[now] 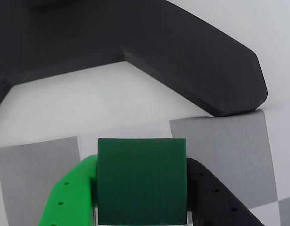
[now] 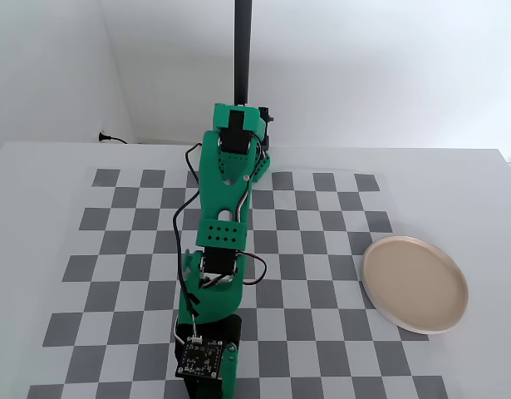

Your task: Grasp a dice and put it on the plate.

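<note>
- Both views are bright and evenly lit with soft, diffuse white light; there are no hard glare spots.
- In the wrist view, the dice (image 1: 141,181) is sharp, with faint vertical banding across its face; the dark stand base (image 1: 182,52) above looks slightly soft.
- In the fixed view, the arm (image 2: 222,249) casts only faint shadows on the checkerboard (image 2: 321,241); the plate (image 2: 415,283) shows a thin shadow along its lower rim.
</note>
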